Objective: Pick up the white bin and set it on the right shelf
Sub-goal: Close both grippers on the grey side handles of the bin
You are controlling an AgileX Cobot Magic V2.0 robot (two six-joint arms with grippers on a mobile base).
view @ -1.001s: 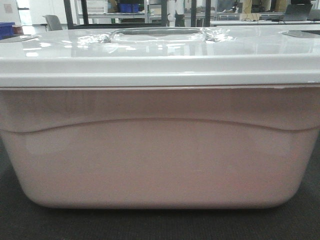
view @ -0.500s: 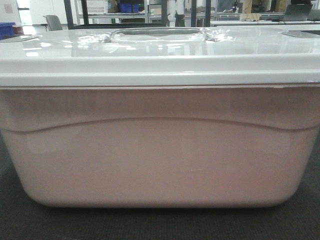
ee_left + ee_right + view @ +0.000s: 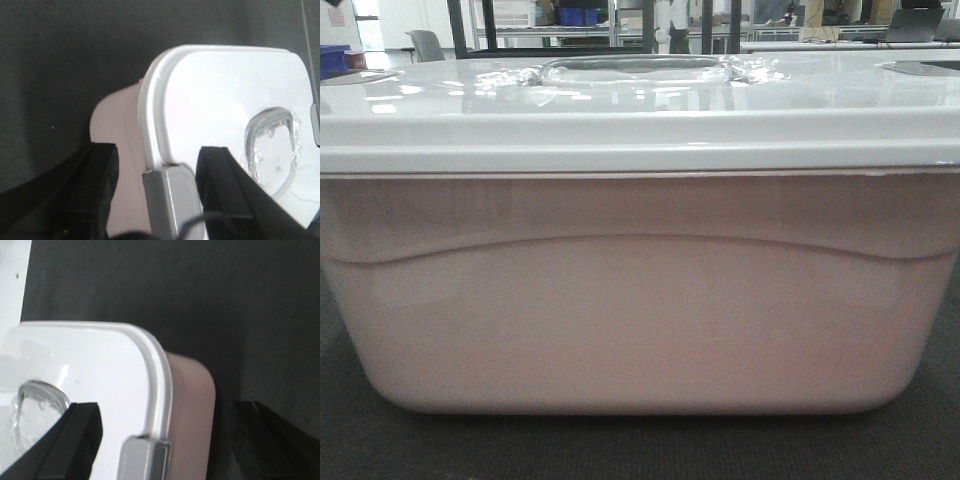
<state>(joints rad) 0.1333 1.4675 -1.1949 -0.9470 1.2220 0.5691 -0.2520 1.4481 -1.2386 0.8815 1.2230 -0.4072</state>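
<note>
Dark carpet-like surface (image 3: 640, 450) under everything | white bin (image 3: 640, 300) sits flat on it, lid on, hogging the front view | left pincer (image 3: 157, 152) spread apart, straddling the grey latch (image 3: 167, 200) at one end | right pincer (image 3: 162, 412) same deal, wide apart over the other end's rim
</note>
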